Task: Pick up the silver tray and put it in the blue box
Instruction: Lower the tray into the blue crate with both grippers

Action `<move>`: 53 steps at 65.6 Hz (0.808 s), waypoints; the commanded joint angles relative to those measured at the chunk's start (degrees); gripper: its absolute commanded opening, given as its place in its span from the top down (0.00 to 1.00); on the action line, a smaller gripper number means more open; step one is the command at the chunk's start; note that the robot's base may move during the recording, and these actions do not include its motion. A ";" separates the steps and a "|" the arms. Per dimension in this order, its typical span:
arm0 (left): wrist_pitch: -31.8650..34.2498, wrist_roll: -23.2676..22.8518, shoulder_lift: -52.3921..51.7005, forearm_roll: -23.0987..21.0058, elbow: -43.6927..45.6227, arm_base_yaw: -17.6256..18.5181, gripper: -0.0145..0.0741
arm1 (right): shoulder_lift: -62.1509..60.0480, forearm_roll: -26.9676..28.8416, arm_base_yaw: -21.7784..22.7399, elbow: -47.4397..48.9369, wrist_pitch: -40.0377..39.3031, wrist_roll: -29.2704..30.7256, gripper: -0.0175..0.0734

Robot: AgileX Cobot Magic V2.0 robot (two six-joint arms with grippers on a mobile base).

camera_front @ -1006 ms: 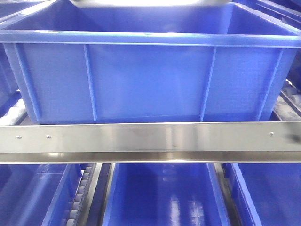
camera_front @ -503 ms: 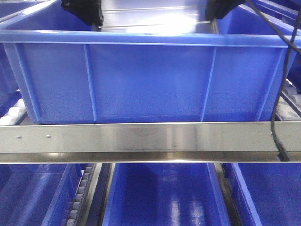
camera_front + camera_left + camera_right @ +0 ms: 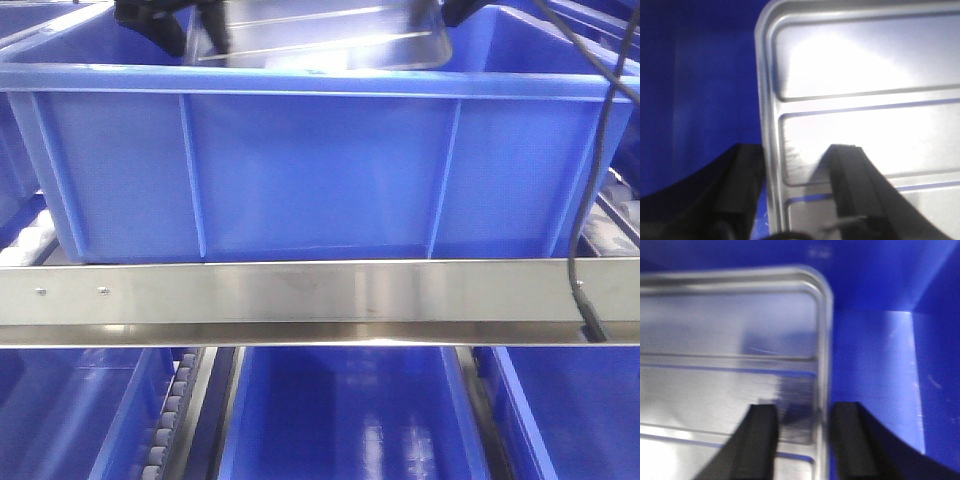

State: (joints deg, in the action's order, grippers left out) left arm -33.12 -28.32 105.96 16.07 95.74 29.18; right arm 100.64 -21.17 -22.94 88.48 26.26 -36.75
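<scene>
Straddling opposite rims of the shiny silver metal tray [image 3: 865, 115], the left gripper [image 3: 795, 200] and right gripper [image 3: 800, 445] each opened to release an edge; it was inside the deep blue plastic box [image 3: 320, 170].

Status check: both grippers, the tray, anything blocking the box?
Left gripper and right gripper each straddle a silver tray rim. Tray tilted inside blue box mouth. No obstruction visible.
</scene>
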 commanded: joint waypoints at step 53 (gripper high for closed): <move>6.23 0.16 -5.54 1.01 2.23 0.50 0.94 | -4.41 -3.09 1.77 2.68 -6.71 0.59 0.76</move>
State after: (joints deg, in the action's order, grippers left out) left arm -30.66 -28.31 105.37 17.26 95.86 29.58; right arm 100.28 -22.57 -21.50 88.62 24.61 -36.61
